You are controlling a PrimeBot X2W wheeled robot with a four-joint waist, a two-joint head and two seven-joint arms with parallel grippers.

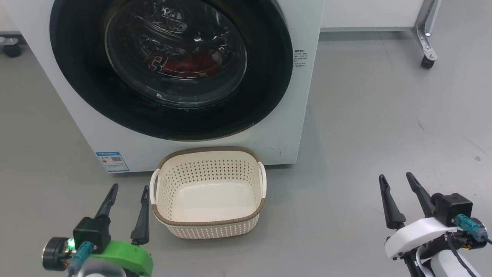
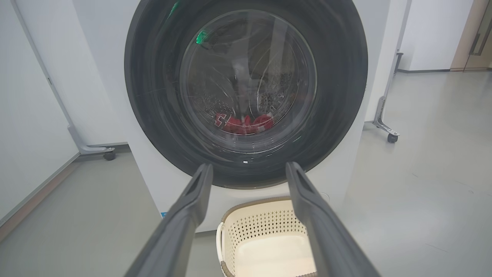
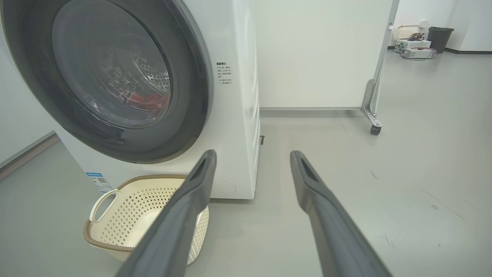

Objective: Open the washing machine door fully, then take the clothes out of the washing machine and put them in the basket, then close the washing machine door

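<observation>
The white washing machine (image 1: pixel 303 96) stands in front of me with its round black-ringed door (image 1: pixel 265 88) shut against it. Through the glass I see the red clothes (image 1: pixel 184 63) lying low in the steel drum, also red clothes (image 2: pixel 244 123) in the left wrist view. The cream basket (image 1: pixel 209 230) sits empty on the floor right below the door. My left gripper (image 1: pixel 130 188) is open just left of the basket. My right gripper (image 1: pixel 396 177) is open well to the right over bare floor. Neither holds anything.
A blue label (image 1: pixel 112 161) is low on the machine's front left. White partition panels on castor feet (image 1: pixel 427 61) stand behind and right of the machine; another castor (image 2: pixel 109 155) is at its left. A bin and boxes (image 3: pixel 419 42) sit far off at the right.
</observation>
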